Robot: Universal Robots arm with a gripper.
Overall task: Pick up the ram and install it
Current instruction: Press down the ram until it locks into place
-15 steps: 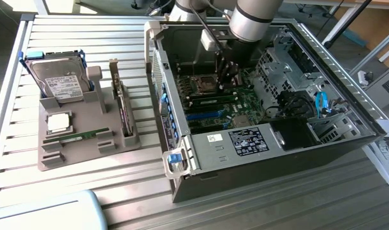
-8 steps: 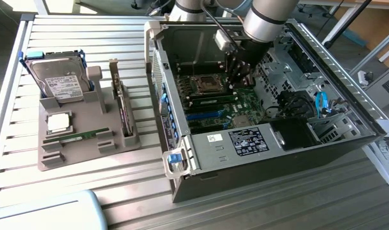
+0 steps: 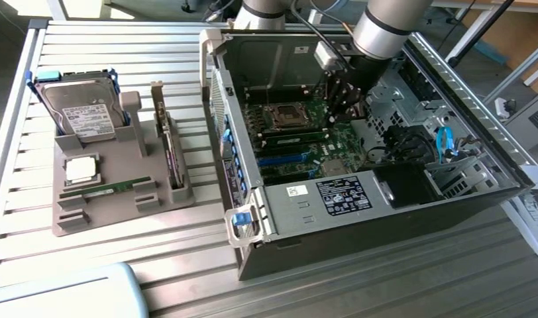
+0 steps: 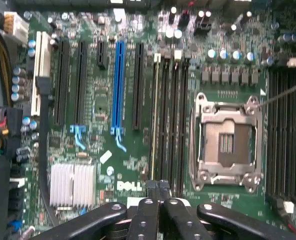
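Note:
One ram (image 3: 105, 189), a narrow green stick, lies flat in the grey holder (image 3: 118, 211) at the exterior view's left. A second thin stick with a pale edge (image 4: 154, 115) stands in the memory slot beside the empty processor socket (image 4: 227, 142). It shows as a green strip (image 3: 291, 137) inside the case. My gripper (image 3: 338, 114) hangs inside the open computer case over the motherboard. In the wrist view my gripper (image 4: 158, 186) is shut with nothing between its black fingers (image 4: 149, 210). Its tips sit over the near end of those memory slots.
The holder also carries a hard drive (image 3: 83, 116), a square silver chip (image 3: 81, 169) and an upright expansion card (image 3: 167, 149). The case walls (image 3: 446, 73) ring the motherboard. On the board are a blue slot (image 4: 119, 85), a silver heat sink (image 4: 72, 184) and further memory slots (image 4: 287, 130).

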